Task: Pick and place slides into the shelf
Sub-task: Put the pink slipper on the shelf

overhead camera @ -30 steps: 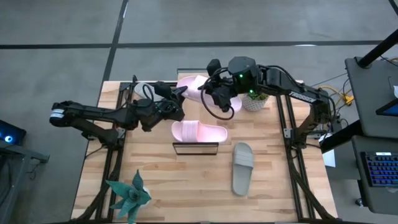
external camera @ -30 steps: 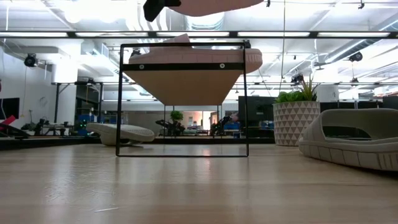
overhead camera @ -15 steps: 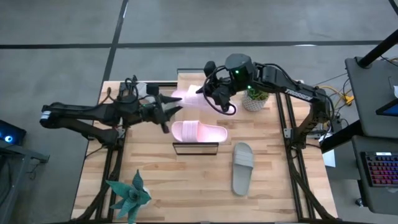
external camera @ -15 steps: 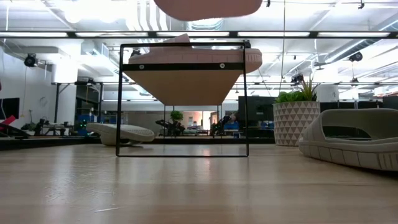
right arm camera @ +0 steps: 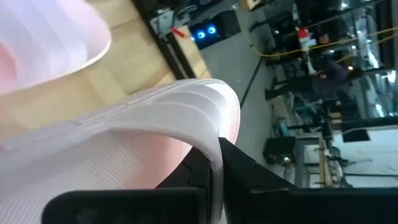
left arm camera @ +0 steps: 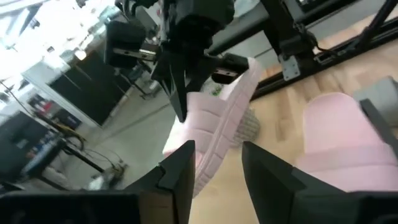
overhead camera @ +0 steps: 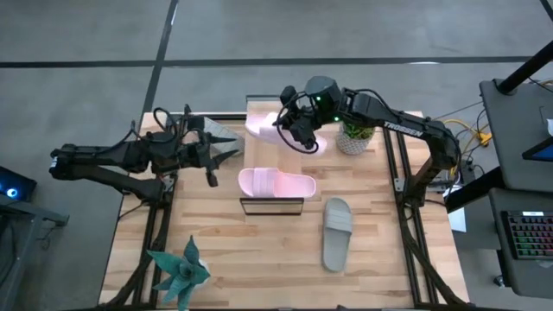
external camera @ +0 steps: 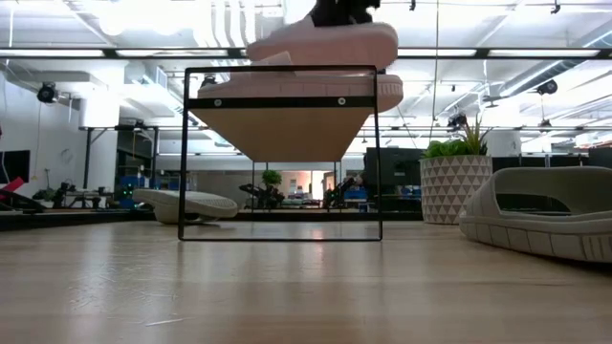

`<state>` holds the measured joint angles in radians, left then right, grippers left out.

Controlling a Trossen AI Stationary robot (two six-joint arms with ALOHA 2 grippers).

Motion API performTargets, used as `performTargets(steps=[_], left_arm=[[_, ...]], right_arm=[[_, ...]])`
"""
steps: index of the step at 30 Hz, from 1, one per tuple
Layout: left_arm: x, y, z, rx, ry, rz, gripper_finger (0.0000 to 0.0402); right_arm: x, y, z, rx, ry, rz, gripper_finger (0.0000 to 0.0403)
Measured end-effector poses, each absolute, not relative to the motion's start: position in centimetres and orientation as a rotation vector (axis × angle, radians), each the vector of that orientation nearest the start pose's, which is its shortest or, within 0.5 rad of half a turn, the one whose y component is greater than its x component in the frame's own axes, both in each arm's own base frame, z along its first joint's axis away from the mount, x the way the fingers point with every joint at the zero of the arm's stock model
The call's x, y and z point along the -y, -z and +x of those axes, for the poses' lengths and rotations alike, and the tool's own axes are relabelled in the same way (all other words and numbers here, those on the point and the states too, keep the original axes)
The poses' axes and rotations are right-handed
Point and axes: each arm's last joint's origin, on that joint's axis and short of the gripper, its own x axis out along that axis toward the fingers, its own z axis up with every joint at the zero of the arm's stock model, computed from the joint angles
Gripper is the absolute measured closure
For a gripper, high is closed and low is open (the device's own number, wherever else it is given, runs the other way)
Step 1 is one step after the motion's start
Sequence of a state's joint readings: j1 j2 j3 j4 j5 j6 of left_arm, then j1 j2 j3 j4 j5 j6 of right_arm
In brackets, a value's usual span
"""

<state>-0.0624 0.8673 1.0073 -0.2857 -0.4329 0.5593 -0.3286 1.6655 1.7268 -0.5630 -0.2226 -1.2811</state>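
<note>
Near grey slide: the grey slide (overhead camera: 337, 231) lies flat on the table (overhead camera: 259, 259), in front of the shelf and to its right. No gripper is near it.

Shelf: the shelf (external camera: 277, 134) stands mid-table. One pink slide (overhead camera: 276, 183) already rests along its plank top.

Left gripper: the left gripper (overhead camera: 218, 155) has let go and drawn back toward its own side of the table. It is now well clear of the shelf, with fingers spread and nothing between them. A moment ago it was up against the raised slide together with the other arm.

Right gripper: the right gripper (overhead camera: 294, 131) now carries the load alone. Its fingers are pressed together, pinching the strap of the second pink slide (overhead camera: 261, 121).

Held slide: it hangs in the air over the back part of the shelf, tilted. In the low view it has come down until it shows just above the slide already placed; whether the two touch I cannot tell.

Far grey slide: the other grey slide (external camera: 186, 204) sits on the table beyond the shelf, toward the left arm's side.

Back edge: a potted plant (overhead camera: 352, 138) stands just beside the right arm.

Meaning for the task: the hand-over looks finished. One slide is placed, a second is on its way in, and two grey ones are left. The next move probably calls for levelling the held slide over bare plank beside the first.
</note>
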Motion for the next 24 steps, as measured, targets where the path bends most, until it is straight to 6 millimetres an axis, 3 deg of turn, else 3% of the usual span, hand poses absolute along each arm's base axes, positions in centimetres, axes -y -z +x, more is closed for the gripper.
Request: performTargets(steps=[14, 24], left_arm=[[-0.1, -38.8, 16.8, -0.215, -0.299, 0.551, 0.0285], [-0.1, -38.6, 17.2, -0.233, -0.298, 0.557, 0.0285]], right_arm=[[11.7, -33.4, 35.6, -0.532, -0.332, -1.206, 0.0394], [11.4, -31.1, 35.7, -0.476, -0.405, -1.22, 0.0394]])
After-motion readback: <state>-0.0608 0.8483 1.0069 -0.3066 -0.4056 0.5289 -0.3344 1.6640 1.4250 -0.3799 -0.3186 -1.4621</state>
